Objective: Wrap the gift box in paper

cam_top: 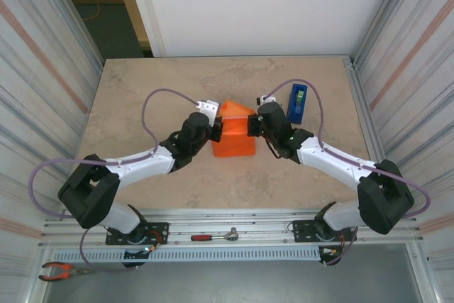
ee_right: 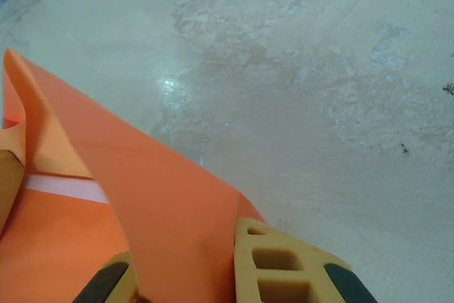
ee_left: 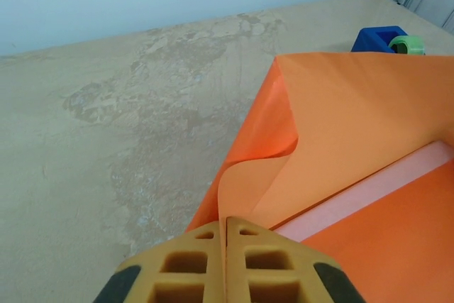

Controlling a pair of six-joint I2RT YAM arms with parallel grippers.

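The orange paper lies mid-table with its far part lifted into a peak. My left gripper pinches the sheet's left edge, and in the left wrist view the left gripper is shut on the paper. My right gripper holds the opposite edge, and in the right wrist view the right gripper is shut on the paper. The pale pink gift box shows as a strip under the raised fold, and the gift box is mostly covered.
A blue tape dispenser stands on the table to the right of the paper, beside my right arm; the tape dispenser has a green roll. A red-handled tool lies on the front rail. Metal frame walls flank the table.
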